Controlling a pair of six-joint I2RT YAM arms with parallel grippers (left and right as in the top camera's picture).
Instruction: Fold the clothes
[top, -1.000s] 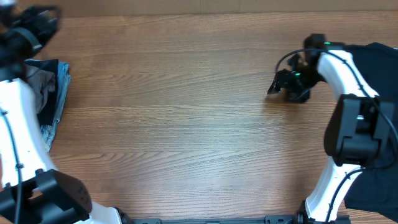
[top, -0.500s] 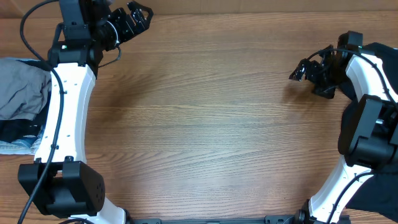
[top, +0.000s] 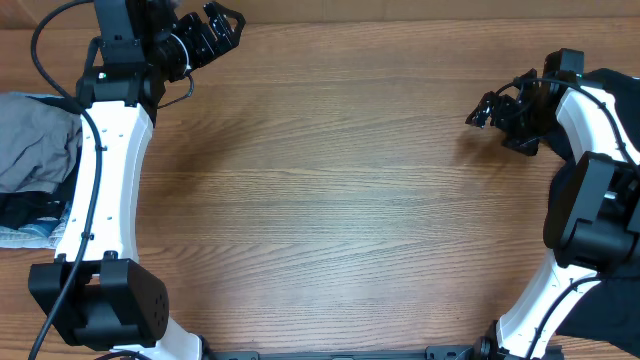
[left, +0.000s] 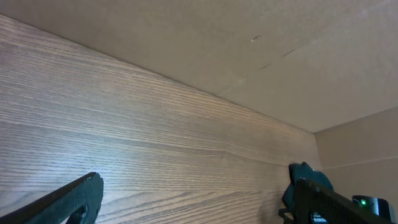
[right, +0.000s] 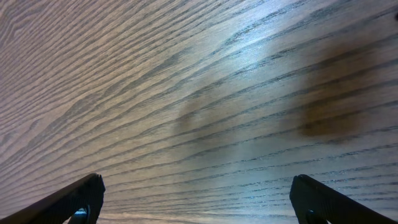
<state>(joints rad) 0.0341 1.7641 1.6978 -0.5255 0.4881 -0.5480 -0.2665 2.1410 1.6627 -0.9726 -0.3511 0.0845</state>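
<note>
left gripper (top: 218, 24) far-left, right gripper (top: 487, 112) far-right: both wide open, empty | grey garment (top: 35, 150) heaped left, black garment (top: 625, 100) right, seemingly queued | table (top: 330, 200) middle free, likely for folding

light: bright, even | glare: pale sheen on table (right: 249, 56) (right wrist view) | shadows: soft, blurred | focus: sharp

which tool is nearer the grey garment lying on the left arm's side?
Left. The left tool is by the far edge of the table, a little inward of the grey garment, apart from it. The right tool is over the opposite side.
</note>
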